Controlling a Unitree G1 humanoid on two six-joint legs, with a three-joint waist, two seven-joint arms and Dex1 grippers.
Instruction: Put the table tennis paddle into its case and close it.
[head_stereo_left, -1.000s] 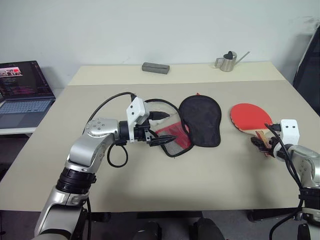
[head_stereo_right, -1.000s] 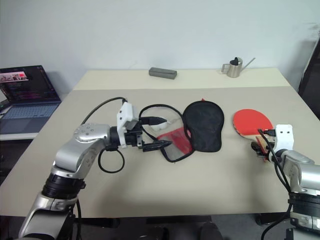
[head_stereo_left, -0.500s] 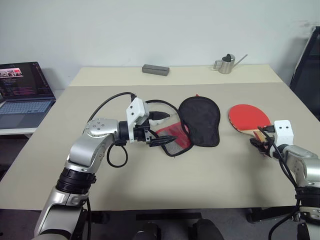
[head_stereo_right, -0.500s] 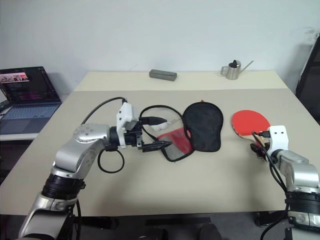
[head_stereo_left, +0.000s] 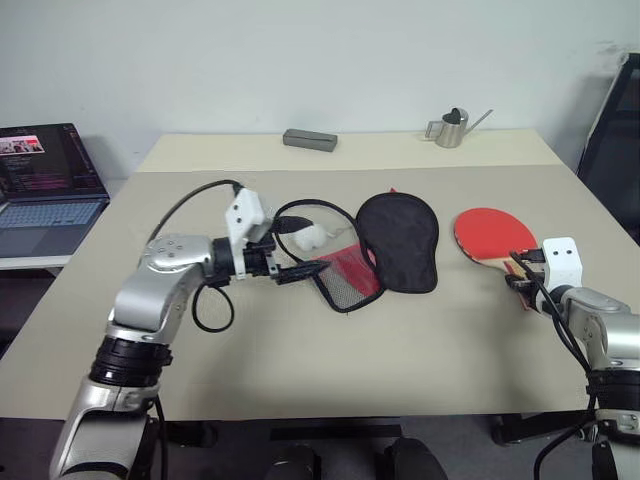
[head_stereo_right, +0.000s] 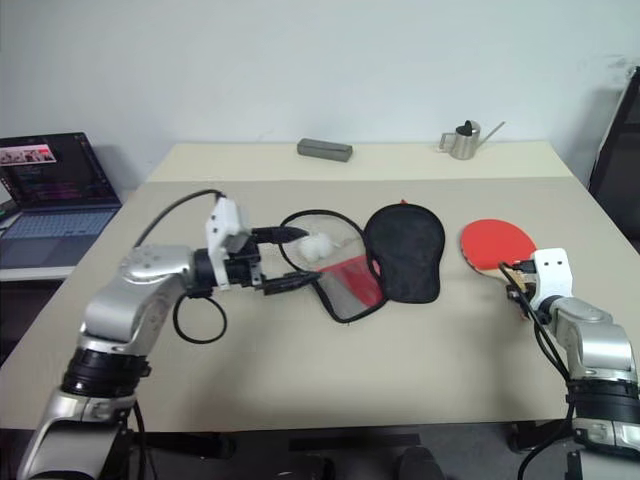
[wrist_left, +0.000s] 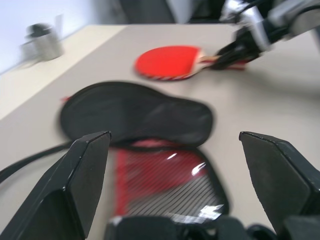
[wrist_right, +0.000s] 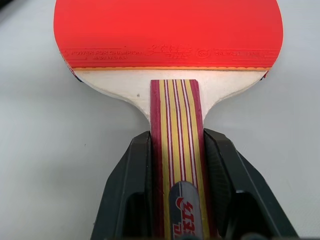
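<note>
now: right hand on the paddle handle, case lying open.

the paddle (head_stereo_left: 492, 236) lies flat on the bench (head_stereo_left: 400, 350), right of the case (head_stereo_left: 385, 250); the right hand (wrist_right: 175, 165) has its fingers (wrist_right: 135, 165) narrowed onto the striped handle, which looks the right place to hold. the blade looks light and stiff, its rubber grippy, so it may drag against the case's soft, floppy mouth. the left hand (head_stereo_right: 290, 258) hovers wide and empty just left of the case.
</note>
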